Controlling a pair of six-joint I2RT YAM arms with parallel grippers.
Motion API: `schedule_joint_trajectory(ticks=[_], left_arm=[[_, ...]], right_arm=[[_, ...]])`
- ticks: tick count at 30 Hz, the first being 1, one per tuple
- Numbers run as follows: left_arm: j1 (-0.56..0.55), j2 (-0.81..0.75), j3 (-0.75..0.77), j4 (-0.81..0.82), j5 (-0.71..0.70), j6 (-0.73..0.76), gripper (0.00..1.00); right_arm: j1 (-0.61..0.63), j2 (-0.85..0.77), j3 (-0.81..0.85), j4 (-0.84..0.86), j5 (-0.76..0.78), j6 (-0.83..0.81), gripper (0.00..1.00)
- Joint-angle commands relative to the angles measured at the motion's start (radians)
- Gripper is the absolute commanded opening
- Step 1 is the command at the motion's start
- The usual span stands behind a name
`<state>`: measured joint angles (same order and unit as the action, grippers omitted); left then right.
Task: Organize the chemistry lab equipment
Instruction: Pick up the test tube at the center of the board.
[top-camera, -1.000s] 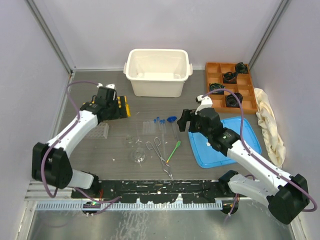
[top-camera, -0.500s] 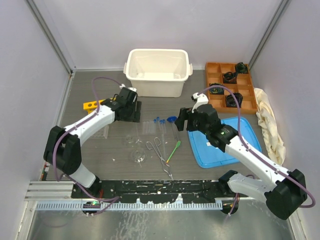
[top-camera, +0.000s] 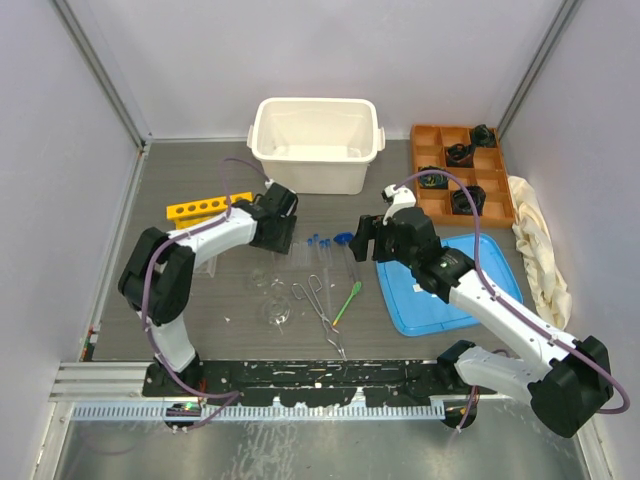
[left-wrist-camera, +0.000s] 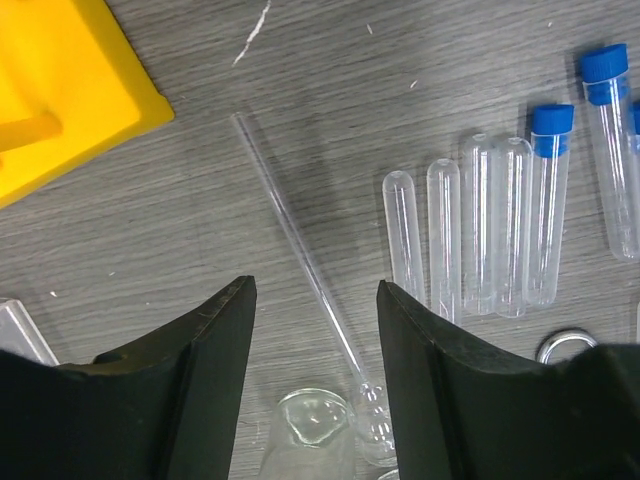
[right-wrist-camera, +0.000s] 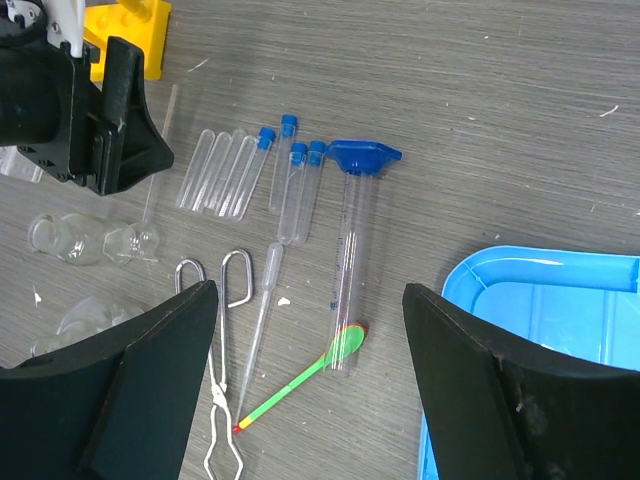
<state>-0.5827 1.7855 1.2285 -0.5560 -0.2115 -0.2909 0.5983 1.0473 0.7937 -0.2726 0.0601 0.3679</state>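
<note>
Top external: left pincer (left-wrist-camera: 315, 292), wide and empty, has swung right off the yellow rack (top-camera: 207, 207) to mid-worktop, beside the blue-capped test tubes (left-wrist-camera: 548, 210). These lie flat, long axes near-to-far, caps toward the far edge; right pincer (right-wrist-camera: 305, 300) gapes too.

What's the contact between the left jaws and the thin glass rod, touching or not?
Apart. The left wrist view shows the thin glass rod lying between the open jaws of the left gripper, with bare table on both sides of it.
</note>
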Motion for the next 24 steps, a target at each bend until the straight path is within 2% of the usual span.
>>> schedule_joint_trajectory(ticks=[1, 16, 24], left_arm=[[-0.016, -0.004, 0.05, 0.036, -0.001, 0.016, 0.52], [-0.068, -0.02, 0.01, 0.011, 0.042, -0.038, 0.49], [-0.073, -0.007, -0.016, 0.01, 0.023, -0.065, 0.44]], right_arm=[[0.003, -0.017, 0.038, 0.023, 0.018, -0.007, 0.81], [0.004, 0.0, 0.028, 0.035, 0.019, 0.0, 0.81], [0.003, -0.009, 0.018, 0.042, 0.024, 0.003, 0.81]])
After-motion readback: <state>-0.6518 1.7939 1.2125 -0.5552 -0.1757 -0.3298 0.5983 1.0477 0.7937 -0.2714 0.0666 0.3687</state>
